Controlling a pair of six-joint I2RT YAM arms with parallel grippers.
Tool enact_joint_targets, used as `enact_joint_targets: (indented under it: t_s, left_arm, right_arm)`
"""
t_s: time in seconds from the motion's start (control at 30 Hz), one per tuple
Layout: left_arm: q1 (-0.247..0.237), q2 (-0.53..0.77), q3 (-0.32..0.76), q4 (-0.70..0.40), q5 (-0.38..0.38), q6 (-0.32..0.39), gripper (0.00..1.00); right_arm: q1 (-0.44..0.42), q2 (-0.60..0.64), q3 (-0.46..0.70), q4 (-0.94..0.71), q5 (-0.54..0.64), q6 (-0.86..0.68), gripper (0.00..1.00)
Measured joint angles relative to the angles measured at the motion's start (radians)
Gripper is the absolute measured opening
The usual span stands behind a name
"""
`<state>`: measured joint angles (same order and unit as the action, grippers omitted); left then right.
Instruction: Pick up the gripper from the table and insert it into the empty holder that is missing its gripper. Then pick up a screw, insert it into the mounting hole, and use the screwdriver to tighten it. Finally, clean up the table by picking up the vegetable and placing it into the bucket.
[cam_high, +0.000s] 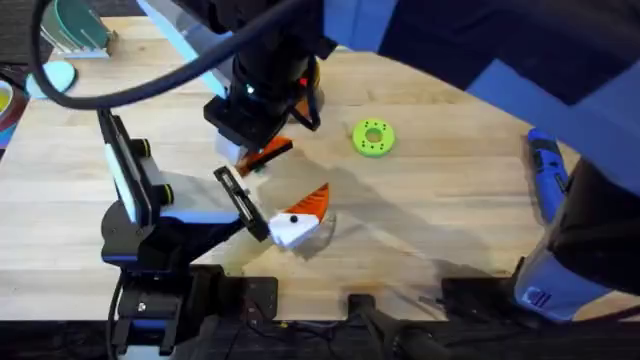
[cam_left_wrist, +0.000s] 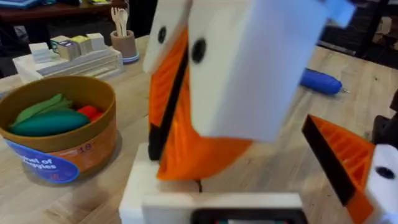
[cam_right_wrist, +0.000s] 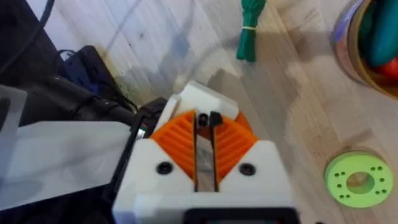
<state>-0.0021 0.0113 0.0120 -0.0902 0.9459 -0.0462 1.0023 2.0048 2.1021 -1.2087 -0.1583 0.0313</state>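
Note:
My right gripper (cam_high: 268, 152) (cam_right_wrist: 203, 121) reaches across the table (cam_high: 450, 210) and points down, shut on the orange gripper (cam_left_wrist: 205, 155). Just under the orange tips is the white empty holder (cam_left_wrist: 140, 186) of my left gripper (cam_high: 297, 215), which stands open. Its other holder carries an orange finger (cam_left_wrist: 342, 155). The slim green vegetable (cam_right_wrist: 249, 28) lies on the wood beyond the right gripper. The bucket (cam_left_wrist: 74, 146) (cam_right_wrist: 348, 37) holds green and red toy vegetables. The blue screwdriver (cam_high: 548, 175) (cam_left_wrist: 320, 81) lies far right.
A flat green ring disc (cam_high: 374, 137) (cam_right_wrist: 357, 180) lies right of both grippers. A white tray of blocks (cam_left_wrist: 68, 59) and a cup of wooden utensils (cam_left_wrist: 124, 40) stand behind the bucket. The left arm's black links (cam_right_wrist: 74, 99) are close beside the right gripper.

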Motion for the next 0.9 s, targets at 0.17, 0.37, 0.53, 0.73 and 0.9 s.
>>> enact_joint_targets:
  t_s: [0.17,0.37,0.53,0.73,0.9]
  left_arm:
    - [0.001,0.0,0.0,0.0,0.0,-0.003,0.993]
    - [0.0,0.0,0.0,0.0,0.002,0.001,0.993]
    - [0.0,0.0,0.0,0.0,0.002,0.002,0.993]
    - [0.0,0.0,0.0,0.0,0.002,0.002,0.993]
    - [0.0,0.0,0.0,0.0,0.002,0.002,0.993]
  right_arm:
    - [-0.01,-0.003,0.001,0.003,0.023,0.002,0.836]
    - [-0.047,-0.007,0.02,-0.016,0.022,0.002,0.99]
    - [-0.102,-0.053,0.06,-0.068,0.042,0.002,0.993]
    - [-0.208,-0.166,0.078,-0.117,0.107,-0.006,0.994]
    - [-0.288,-0.238,0.081,-0.192,0.12,-0.017,0.994]
